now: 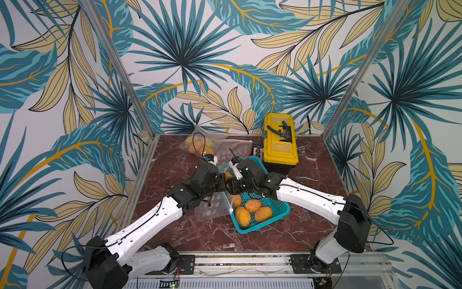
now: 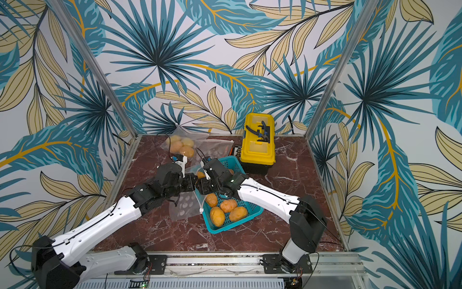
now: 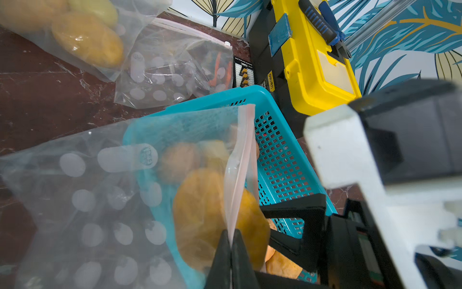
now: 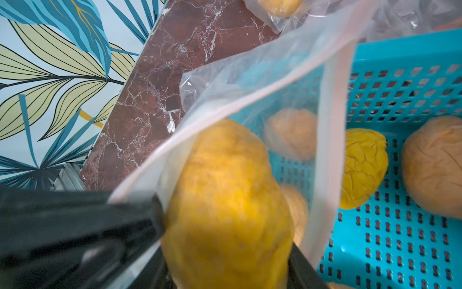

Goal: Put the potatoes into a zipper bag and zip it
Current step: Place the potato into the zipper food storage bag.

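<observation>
On the marble worktop (image 1: 312,225), the left arm (image 1: 150,220) reaches in from 7 o'clock and the right arm (image 1: 307,197) from 4 o'clock. They meet near the centre with their wrists bent down. A yellow toolbox (image 1: 280,140) stands at 1 o'clock and a filled bag (image 1: 197,143) lies at 11 o'clock. The teal basket (image 1: 278,205) runs from the centre toward 5 o'clock. The clear zipper bag (image 1: 210,207) drapes over its 9 o'clock rim. Four potatoes (image 1: 252,205) lie at the basket's near end. The left hand (image 3: 231,240) is pinched fully closed on the bag's zip edge, holding one lip up. The right hand (image 4: 225,262), about half spread, grips one potato (image 4: 225,200) between the bag's lips.
</observation>
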You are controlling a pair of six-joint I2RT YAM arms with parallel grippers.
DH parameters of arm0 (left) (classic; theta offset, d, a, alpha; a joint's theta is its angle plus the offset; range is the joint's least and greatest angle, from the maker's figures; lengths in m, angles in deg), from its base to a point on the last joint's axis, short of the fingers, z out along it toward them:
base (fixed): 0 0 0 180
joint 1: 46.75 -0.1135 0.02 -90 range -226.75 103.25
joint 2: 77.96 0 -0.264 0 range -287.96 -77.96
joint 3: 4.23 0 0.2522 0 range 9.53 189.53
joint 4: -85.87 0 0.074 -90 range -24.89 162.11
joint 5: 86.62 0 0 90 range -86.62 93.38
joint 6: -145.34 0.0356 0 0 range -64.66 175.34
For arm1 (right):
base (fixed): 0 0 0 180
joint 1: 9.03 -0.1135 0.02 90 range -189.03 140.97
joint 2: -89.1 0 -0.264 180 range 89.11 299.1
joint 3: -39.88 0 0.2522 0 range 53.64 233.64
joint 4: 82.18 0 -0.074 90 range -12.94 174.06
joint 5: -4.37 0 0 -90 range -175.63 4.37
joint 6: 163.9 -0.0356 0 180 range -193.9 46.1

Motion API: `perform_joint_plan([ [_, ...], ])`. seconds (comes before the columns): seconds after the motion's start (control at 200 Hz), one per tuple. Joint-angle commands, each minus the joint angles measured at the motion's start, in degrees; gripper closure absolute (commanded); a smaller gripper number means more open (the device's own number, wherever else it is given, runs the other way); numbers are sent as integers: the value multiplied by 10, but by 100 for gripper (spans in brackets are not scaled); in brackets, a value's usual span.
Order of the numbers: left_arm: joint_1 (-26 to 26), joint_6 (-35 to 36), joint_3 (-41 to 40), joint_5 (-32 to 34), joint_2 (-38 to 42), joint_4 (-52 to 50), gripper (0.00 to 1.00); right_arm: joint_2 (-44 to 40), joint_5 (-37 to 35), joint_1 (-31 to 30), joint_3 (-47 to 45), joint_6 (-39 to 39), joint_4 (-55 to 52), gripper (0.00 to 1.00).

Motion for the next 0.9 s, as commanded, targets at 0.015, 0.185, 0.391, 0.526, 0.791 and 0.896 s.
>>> perform_joint_plan([
  [0.015,4,10,13,-27,-1,8,100,24,-3,-4,16,15,-21,74],
  [0.185,4,2,-1,7,20,8,100,22,-37,-3,2,10,-23,69],
  [0.391,4,0,-16,23,57,7,100,18,-27,-4,-13,12,-15,48],
  [0.526,5,-1,-20,21,63,7,100,13,-12,-3,-16,15,-7,36],
  [0.791,5,0,-17,22,53,7,100,-1,-23,-4,-26,18,-5,6],
  [0.896,4,-1,-15,21,52,7,100,-6,-29,-3,-32,17,-3,4],
])
